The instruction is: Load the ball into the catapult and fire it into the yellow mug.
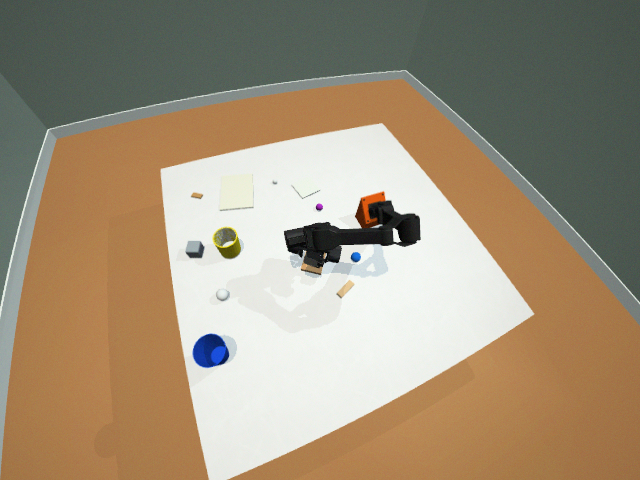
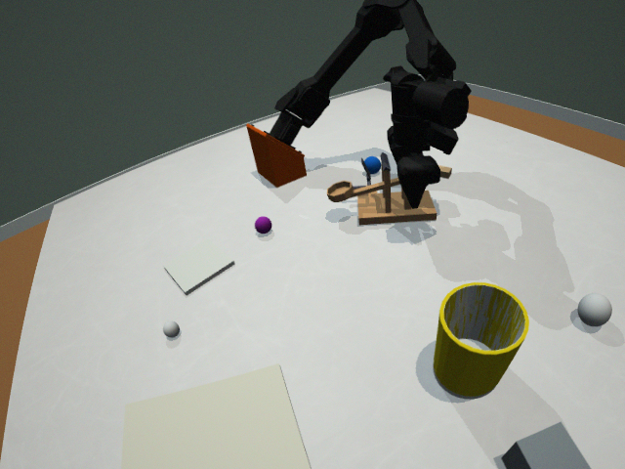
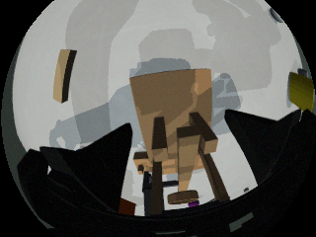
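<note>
The wooden catapult stands on the white table top; its arm slopes down to a round cup that looks empty and overhangs the base on the left in the exterior view. My gripper is open and empty, low over the catapult, with one finger on each side of it. The far finger is hidden in the exterior view. The yellow mug stands upright. A blue ball and a purple ball lie on the table.
A wooden block lies near the catapult. The orange arm mount stands behind. A grey ball, grey cube, blue cup, small ball and flat panel lie farther away.
</note>
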Controlling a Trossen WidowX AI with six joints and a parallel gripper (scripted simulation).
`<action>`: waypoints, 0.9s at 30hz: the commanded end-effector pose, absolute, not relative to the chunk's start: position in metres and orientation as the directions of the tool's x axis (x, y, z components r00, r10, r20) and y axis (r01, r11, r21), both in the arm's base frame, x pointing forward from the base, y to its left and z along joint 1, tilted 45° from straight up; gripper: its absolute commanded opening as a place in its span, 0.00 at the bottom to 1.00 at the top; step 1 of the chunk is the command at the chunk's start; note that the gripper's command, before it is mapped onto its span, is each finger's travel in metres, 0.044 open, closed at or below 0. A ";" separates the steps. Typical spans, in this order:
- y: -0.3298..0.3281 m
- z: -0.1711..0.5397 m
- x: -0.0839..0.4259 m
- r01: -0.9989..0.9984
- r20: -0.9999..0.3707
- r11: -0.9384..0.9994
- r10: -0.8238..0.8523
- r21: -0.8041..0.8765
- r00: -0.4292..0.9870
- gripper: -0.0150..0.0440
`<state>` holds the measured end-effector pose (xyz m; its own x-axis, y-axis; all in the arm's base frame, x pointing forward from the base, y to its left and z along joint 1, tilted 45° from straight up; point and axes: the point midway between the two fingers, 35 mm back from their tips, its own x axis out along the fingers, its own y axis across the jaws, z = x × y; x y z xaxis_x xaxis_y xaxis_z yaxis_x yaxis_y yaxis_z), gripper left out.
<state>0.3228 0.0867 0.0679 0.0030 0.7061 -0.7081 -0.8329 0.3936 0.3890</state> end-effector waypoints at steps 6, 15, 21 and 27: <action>0.088 0.066 0.322 -0.833 -0.708 0.393 0.706 0.390 0.002 0.82; 0.088 0.066 0.322 -0.833 -0.708 0.393 0.706 0.390 0.002 0.49; 0.080 0.074 0.323 -0.833 -0.709 0.393 0.706 0.390 0.001 0.35; 0.053 0.101 0.322 -0.832 -0.708 0.393 0.706 0.392 -0.001 0.25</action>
<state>0.3211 0.0652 0.0897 -0.0116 0.7103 -0.7038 -0.8295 0.3862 0.4035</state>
